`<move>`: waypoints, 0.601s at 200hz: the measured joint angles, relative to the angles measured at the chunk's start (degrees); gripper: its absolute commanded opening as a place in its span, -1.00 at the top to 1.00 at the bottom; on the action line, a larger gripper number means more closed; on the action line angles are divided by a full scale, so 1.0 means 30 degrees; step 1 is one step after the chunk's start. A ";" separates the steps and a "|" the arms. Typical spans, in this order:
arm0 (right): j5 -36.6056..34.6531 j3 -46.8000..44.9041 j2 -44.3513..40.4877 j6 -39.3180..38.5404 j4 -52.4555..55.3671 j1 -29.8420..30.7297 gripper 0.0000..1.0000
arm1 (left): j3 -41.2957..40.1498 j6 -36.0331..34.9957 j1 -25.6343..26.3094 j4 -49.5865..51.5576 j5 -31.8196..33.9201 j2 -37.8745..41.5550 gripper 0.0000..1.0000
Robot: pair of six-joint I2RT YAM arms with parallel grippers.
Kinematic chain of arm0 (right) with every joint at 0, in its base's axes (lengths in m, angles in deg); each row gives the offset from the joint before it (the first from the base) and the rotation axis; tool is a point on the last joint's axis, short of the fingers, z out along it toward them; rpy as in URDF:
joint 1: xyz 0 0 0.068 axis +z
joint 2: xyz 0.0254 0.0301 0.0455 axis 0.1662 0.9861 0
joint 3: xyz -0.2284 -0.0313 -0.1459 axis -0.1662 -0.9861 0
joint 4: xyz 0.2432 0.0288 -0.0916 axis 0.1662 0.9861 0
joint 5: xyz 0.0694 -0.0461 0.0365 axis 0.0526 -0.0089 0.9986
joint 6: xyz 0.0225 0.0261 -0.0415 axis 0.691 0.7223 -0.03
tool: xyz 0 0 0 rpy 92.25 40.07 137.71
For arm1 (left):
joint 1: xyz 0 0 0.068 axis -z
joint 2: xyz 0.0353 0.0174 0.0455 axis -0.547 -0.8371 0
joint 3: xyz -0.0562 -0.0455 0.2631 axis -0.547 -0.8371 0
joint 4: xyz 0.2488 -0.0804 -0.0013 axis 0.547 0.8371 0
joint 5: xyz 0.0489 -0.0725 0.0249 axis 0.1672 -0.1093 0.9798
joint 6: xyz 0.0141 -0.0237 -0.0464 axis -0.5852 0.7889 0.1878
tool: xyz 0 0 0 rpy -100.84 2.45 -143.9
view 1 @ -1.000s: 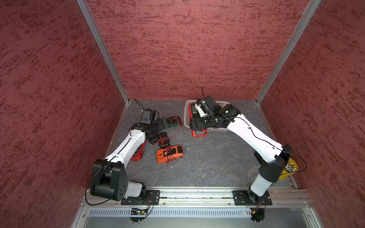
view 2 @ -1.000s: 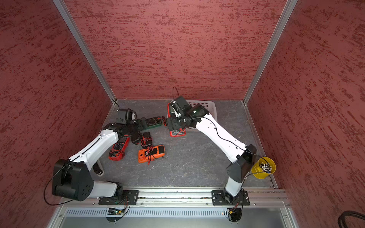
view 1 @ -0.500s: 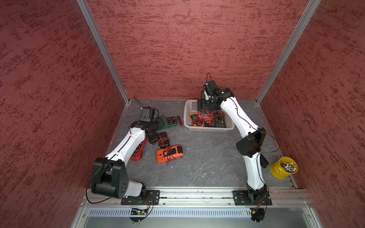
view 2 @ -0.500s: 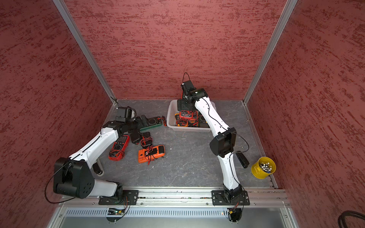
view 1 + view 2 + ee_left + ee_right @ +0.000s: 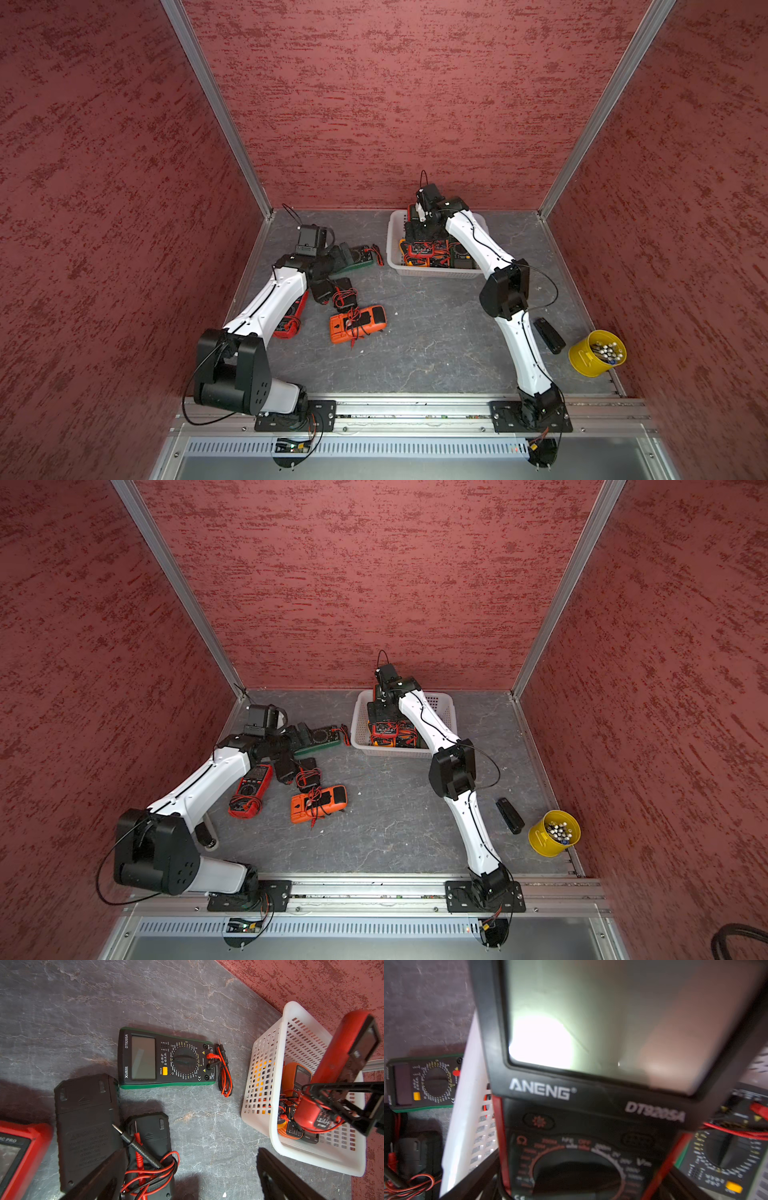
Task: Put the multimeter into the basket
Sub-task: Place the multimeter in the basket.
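Left arm point(image 5: 270, 307) and right arm point(image 5: 525, 349): white link shells, black joint housings, thin black cables alongside, black screwed base plates point(image 5: 324, 415)

The green-edged multimeter point(image 5: 166, 1058) reads "DT9205A" beside its screen, with "HOLD" and "CE" on its face, the red-edged multimeter point(image 5: 591, 1118) shows "ANENG", a blurred "DT9205A", "OFF" and "CE", and a half-seen red multimeter point(image 5: 18, 1147) shows "C PRO".

Right end effector's point(image 5: 420, 227) multimeter point(image 5: 410, 214) over basket point(image 5: 436, 272)
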 measured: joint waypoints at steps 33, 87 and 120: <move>0.0488 0.0000 0.0168 0.0022 0.0495 0.0007 1.00 | 0.0015 0.0000 0.0000 -0.0007 -0.0007 -0.0342 -0.99; 0.0984 0.0000 0.0794 0.0408 0.0663 0.0423 1.00 | 0.0189 0.0000 0.0000 -0.0029 -0.0007 -0.0430 -0.99; 0.1086 0.0000 0.1399 0.0641 0.0699 0.0729 0.87 | 0.0189 -0.0007 0.0000 -0.0029 -0.0007 -0.0430 -0.99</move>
